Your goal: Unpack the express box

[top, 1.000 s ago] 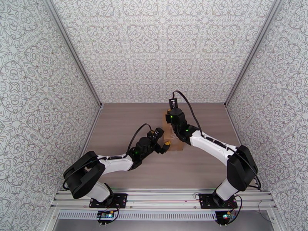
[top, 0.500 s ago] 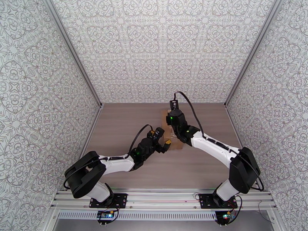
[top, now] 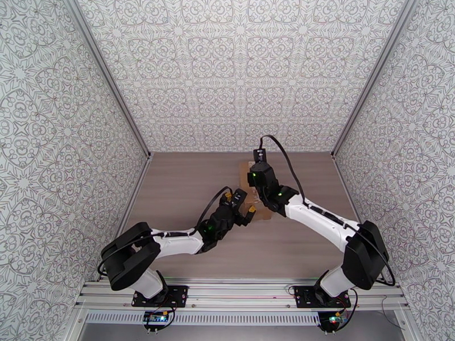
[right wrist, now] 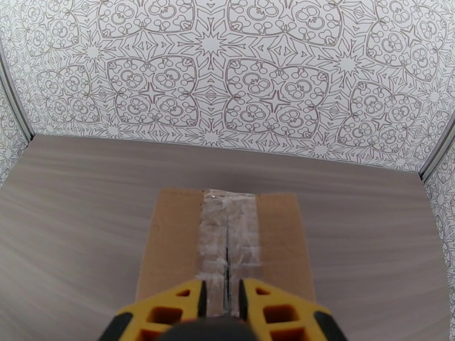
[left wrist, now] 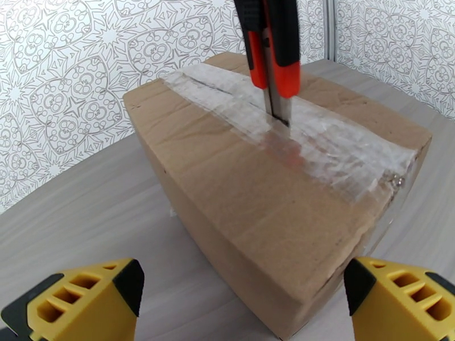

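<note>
Utility knife (left wrist: pixel 276 49) upright in taped express box (left wrist: pixel 239 200) seam, patterned walls (top: pixel 227 69) around

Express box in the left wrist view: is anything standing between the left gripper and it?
Nothing visible does. The left gripper is open, with bare table between it and the near face of the express box. The utility knife stands in the taped top seam, above that path.

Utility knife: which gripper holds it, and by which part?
The right gripper holds the utility knife by its red-and-black handle. The left gripper holds nothing.
</note>
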